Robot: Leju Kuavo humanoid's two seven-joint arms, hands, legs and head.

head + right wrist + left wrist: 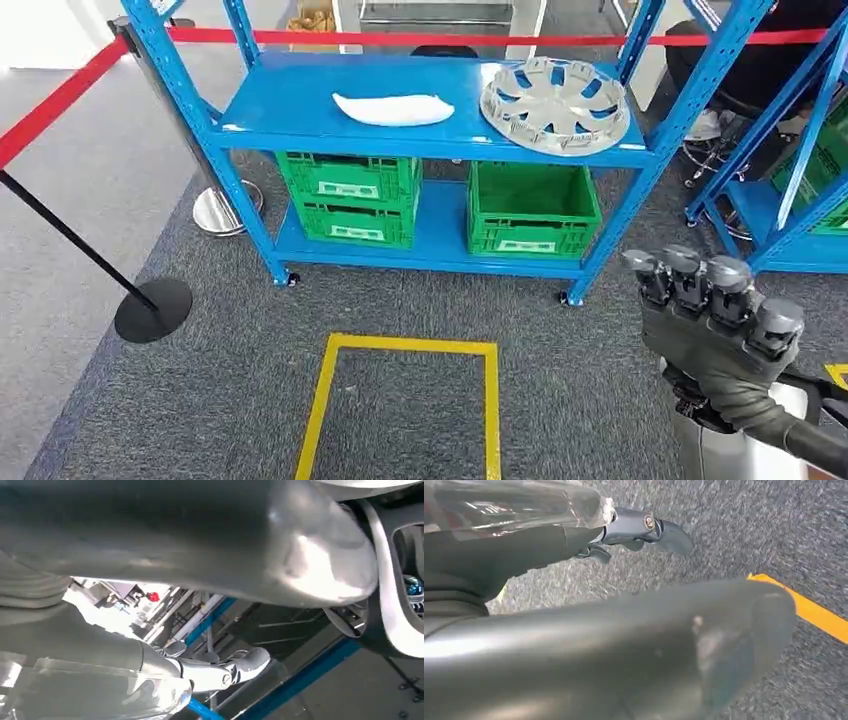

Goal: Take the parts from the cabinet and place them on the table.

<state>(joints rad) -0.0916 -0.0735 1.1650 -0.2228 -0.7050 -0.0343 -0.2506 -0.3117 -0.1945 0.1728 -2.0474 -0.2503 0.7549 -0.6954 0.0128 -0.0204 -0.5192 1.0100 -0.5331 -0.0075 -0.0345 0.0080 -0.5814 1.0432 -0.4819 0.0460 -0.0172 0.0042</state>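
Fingers [712, 283] of right hand [715, 335] curled, palm hidden.

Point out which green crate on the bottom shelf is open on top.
The right green crate, under the silver wheel cover; its inside shows. The left green crates are stacked.

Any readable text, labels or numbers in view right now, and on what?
None can be read.
White labels on the stacked green crates: too small and blurred.
White label on the single green crate: also blurred.
Hubcap and white part: no markings visible.
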